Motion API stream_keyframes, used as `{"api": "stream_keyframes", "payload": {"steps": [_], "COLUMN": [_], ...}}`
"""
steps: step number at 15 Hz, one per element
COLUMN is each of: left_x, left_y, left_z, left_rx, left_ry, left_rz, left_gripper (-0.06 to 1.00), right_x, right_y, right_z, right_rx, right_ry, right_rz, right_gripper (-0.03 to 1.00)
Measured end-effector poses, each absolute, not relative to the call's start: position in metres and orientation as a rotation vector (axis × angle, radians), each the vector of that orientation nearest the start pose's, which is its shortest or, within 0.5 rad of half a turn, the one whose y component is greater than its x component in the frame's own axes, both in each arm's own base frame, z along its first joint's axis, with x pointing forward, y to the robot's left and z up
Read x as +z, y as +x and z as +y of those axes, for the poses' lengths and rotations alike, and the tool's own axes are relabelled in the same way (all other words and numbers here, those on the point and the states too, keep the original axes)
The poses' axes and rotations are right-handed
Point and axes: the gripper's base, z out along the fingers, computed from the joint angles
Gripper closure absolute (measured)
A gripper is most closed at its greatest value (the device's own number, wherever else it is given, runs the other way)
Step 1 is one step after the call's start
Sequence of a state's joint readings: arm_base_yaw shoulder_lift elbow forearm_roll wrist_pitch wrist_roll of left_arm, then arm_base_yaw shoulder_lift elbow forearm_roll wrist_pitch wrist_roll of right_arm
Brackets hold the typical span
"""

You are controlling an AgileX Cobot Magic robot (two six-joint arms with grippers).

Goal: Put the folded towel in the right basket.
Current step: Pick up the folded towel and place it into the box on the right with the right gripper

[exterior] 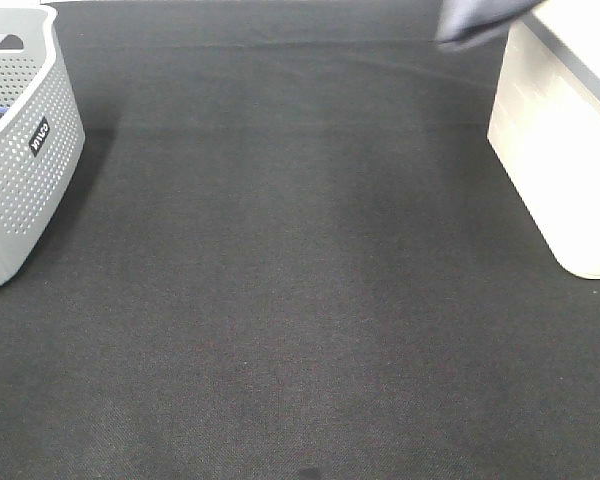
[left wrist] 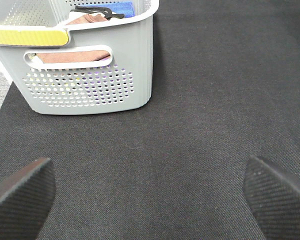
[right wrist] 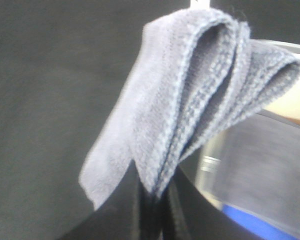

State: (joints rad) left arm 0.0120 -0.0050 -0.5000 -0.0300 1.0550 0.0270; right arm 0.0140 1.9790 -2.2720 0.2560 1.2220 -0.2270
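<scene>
My right gripper (right wrist: 151, 200) is shut on a folded grey towel (right wrist: 190, 95), which hangs from the fingers in the right wrist view. In the exterior high view the towel (exterior: 477, 22) shows as a dark grey shape at the top edge, just left of the white right basket (exterior: 560, 140). The right gripper itself is out of that view. My left gripper (left wrist: 150, 190) is open and empty above the dark mat, with both fingertips (left wrist: 20, 192) showing at the frame's lower corners.
A grey perforated basket (exterior: 20, 150) stands at the left edge; in the left wrist view it (left wrist: 85, 85) holds several folded cloths. A black mat (exterior: 300, 300) covers the table between the two baskets.
</scene>
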Motion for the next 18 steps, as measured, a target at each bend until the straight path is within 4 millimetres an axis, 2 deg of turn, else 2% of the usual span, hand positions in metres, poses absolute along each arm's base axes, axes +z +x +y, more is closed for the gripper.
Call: {"api": "stream_keyframes", "payload": {"steps": [3,5,6,7,10,12,14,15,16,18], "left_x": [0.278,0.278,0.278,0.278,0.278,0.278,0.278,0.278,0.278,0.278], "left_y": [-0.005,-0.005,-0.005,-0.005,-0.005,-0.005,-0.005,-0.005,-0.005,-0.005], "left_z": [-0.002,-0.002,-0.002,-0.002,-0.002,-0.002,-0.002,-0.002,-0.002,-0.002], "left_rx": [-0.011,-0.011,-0.011,-0.011,-0.011,-0.011,-0.011,-0.011,-0.011,-0.011], "left_ry": [0.017,0.017,0.017,0.017,0.017,0.017,0.017,0.017,0.017,0.017], "left_rz": [2.033,2.033,2.033,2.033,2.033,2.033,2.033,2.033,2.033,2.033], "left_gripper": [-0.03,-0.03,-0.03,-0.03,-0.03,-0.03,-0.03,-0.03,-0.03,-0.03], "right_x": [0.416,0.408,0.408,0.393,0.348,0.324,0.307,0.305,0.305,0.306], "right_y": [0.43,0.432,0.432,0.44,0.464,0.473,0.479,0.48,0.48,0.481], "right_z": [-0.038,-0.069,-0.069,-0.079,-0.083,-0.088,-0.093,-0.093,-0.093,-0.089], "right_rx": [0.183,0.19,0.19,0.217,0.268,0.236,0.197,0.196,0.201,0.263], "right_ry": [-0.078,0.047,0.047,0.096,0.143,0.165,0.202,0.207,0.208,0.213], "right_rz": [2.371,2.384,2.384,2.413,2.503,2.558,2.598,2.604,2.604,2.591], "right_gripper": [0.9,0.9,0.9,0.9,0.9,0.87,0.7,0.48,0.36,0.26]}}
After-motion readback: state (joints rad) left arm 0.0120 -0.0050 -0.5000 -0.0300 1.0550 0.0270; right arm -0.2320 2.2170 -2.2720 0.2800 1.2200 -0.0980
